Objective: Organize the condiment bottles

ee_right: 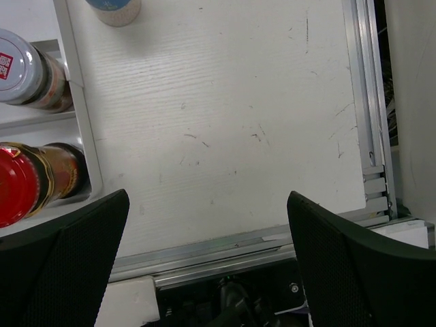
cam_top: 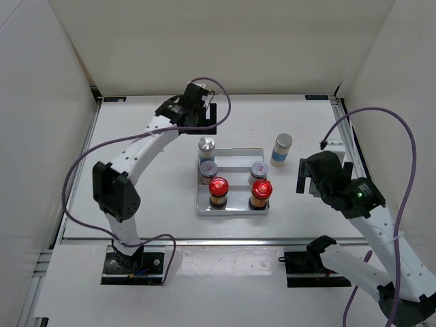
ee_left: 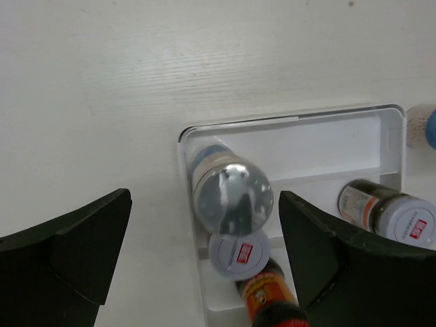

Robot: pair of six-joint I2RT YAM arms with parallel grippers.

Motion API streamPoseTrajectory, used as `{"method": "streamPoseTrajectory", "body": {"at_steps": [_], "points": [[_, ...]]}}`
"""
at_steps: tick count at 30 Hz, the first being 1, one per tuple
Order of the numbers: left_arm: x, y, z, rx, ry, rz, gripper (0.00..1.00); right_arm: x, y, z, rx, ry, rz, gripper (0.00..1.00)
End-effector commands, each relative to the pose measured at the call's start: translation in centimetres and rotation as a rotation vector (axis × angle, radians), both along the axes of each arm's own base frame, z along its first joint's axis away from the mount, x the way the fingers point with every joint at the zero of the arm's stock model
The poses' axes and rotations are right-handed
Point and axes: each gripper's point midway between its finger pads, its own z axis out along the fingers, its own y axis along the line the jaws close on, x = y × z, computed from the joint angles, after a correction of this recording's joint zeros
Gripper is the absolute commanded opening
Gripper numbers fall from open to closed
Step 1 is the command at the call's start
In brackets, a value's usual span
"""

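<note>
Inside the white tray (cam_top: 231,155) five condiment bottles (cam_top: 219,189) stand upright, caps up, long axes vertical. The sixth, a white-and-blue bottle (cam_top: 281,148), stands likewise on the table (cam_top: 136,170) just right of it. Left gripper (ee_left: 204,218) and right gripper (ee_right: 208,225) both gape wide, holding nothing.

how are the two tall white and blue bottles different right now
Place: the left tall bottle stands inside the tray, in its far-left corner. The right tall bottle stands on the table, outside the tray, off its far-right corner.
Neighbours: the left tall bottle is close beside a silver-lidded jar; the right tall bottle stands alone.
Shared: both are upright, white and blue, with silver-grey caps.
</note>
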Motion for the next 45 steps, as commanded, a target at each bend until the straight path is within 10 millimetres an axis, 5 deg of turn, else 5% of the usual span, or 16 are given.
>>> {"method": "streamPoseTrajectory", "body": {"at_steps": [1, 3, 4, 5, 6, 8, 9, 10, 14, 21, 28, 34, 41, 45], "points": [[-2.6, 4.9, 11.7, 0.017, -0.261, 0.04, 1.0, 1.5, 0.8, 2.4, 0.027, -0.025, -0.02, 1.0], [-4.1, 8.1, 11.6, 0.109, -0.288, 0.106, 1.0, 2.8, 2.6, 3.2, 0.072, -0.02, 0.013, 1.0], [-5.5, 10.0, 13.1, 0.118, -0.342, 0.153, 1.0, 3.7, 3.3, 4.4, 0.101, -0.05, 0.022, 1.0], [-6.3, 11.6, 12.7, 0.162, -0.36, 0.184, 1.0, 4.5, 4.0, 4.8, 0.113, -0.057, 0.029, 1.0], [-6.8, 13.5, 9.7, 0.249, -0.355, 0.23, 1.0, 6.1, 4.7, 4.6, 0.111, -0.054, 0.019, 1.0], [-8.9, 15.8, 9.5, 0.272, -0.417, 0.259, 1.0, 8.1, 5.8, 5.6, 0.101, -0.068, 0.037, 1.0], [-9.2, 16.2, 8.9, 0.266, -0.437, 0.273, 1.0, 9.6, 6.6, 4.7, 0.085, -0.027, 0.033, 1.0], [-10.0, 17.1, 5.7, 0.31, -0.396, 0.262, 1.0, 10.6, 6.5, 4.6, 0.072, -0.016, 0.024, 1.0], [-11.5, 18.8, 6.5, 0.299, -0.503, 0.32, 1.0, 15.4, 7.0, 3.9, 0.127, 0.009, 0.031, 1.0], [-10.7, 19.3, 7.2, 0.293, -0.561, 0.338, 1.0, 21.8, 6.6, 0.3, 0.269, 0.119, 0.034, 1.0], [-11.3, 19.6, 8.3, 0.242, -0.596, 0.365, 1.0, 22.4, 8.2, -5.9, 0.286, 0.31, 0.063, 0.98], [-11.2, 19.5, 7.7, 0.253, -0.582, 0.36, 1.0, 22.0, 8.2, -7.8, 0.277, 0.342, 0.039, 0.75], [-11.1, 19.4, 7.3, 0.26, -0.567, 0.348, 1.0, 22.4, 8.3, -0.8, 0.083, 0.111, 0.033, 0.42], [-11.1, 19.2, 7.3, 0.254, -0.565, 0.34, 1.0, 21.1, 11.4, 3.9, 0.012, -0.017, 0.119, 0.27]]}}
